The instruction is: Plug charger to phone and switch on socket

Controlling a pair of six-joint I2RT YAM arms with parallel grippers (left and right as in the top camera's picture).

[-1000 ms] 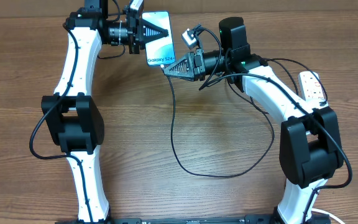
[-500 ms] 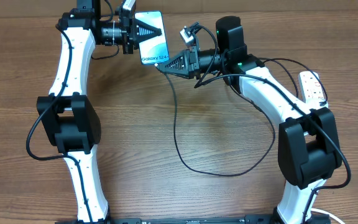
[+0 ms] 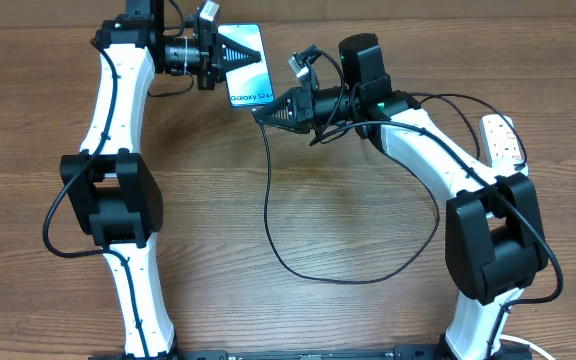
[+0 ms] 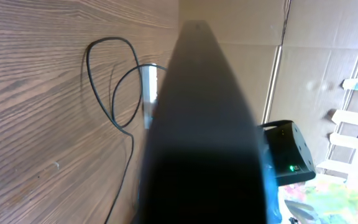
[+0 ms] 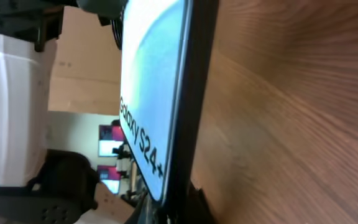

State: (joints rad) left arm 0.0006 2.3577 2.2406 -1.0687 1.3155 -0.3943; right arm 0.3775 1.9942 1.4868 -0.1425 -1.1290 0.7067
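Holding the charger [image 3: 267, 190], right gripper [image 3: 260, 113] sits just beside the phone [image 3: 251, 88].

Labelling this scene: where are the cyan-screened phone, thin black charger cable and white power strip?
Slim cyan-screened phone [image 3: 251, 88]: overhead view, lower screen.
Thin black charger cable [image 3: 267, 195]: overhead view, left side of loop.
White power strip [image 3: 502, 137]: overhead view, top face.

A wooden table [image 3: 208, 220] fills the view, with cardboard boxes [image 4: 316, 62] standing beyond its edge.

Brown wood-grain table [image 3: 348, 200]; tan cardboard panels [image 4: 328, 37] behind.
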